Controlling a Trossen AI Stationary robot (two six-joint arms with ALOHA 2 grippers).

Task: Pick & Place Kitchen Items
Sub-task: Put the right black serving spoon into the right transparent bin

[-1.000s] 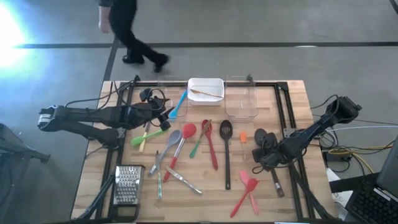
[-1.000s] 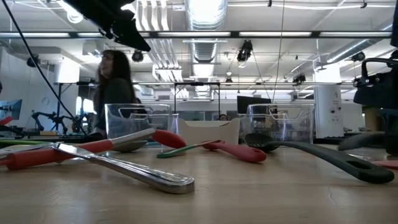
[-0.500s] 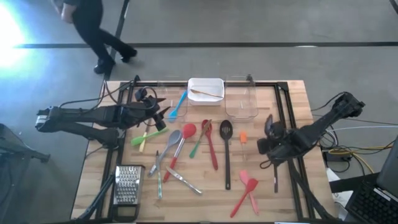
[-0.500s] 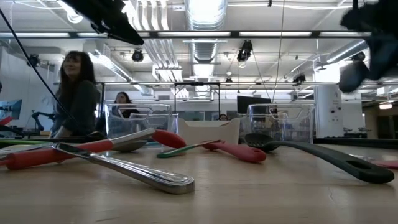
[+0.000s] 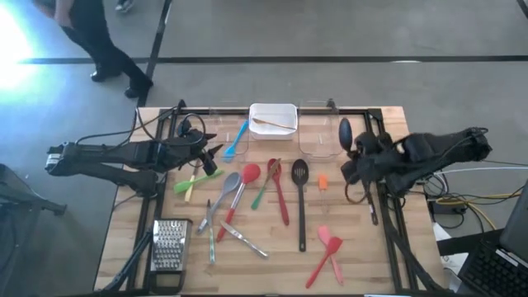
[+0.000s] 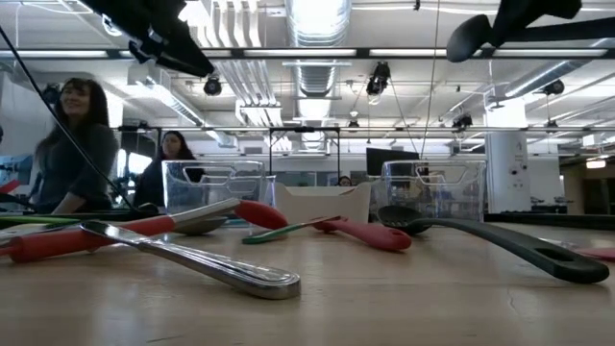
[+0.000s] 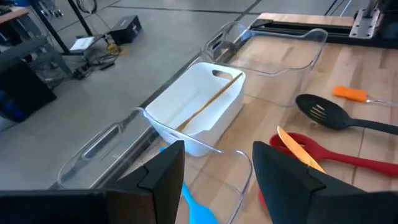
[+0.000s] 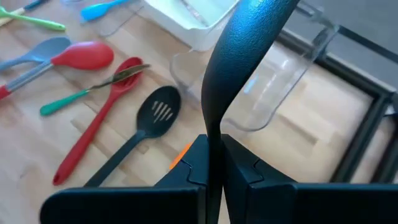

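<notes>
One black spoon (image 8: 239, 50) pinched in right gripper (image 8: 211, 163) (aloft) — left gripper (image 7: 214, 171) agape nr clear bin (image 7: 236, 163).

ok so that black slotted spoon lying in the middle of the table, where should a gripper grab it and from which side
Take the black slotted spoon on its long straight handle, about midway, coming straight down from above. It lies flat on the table, bowl toward the clear container, and a small orange tool and a pink spatula lie to the handle's right. A red spatula lies close on the left, so set the fingers across the handle carefully.
</notes>
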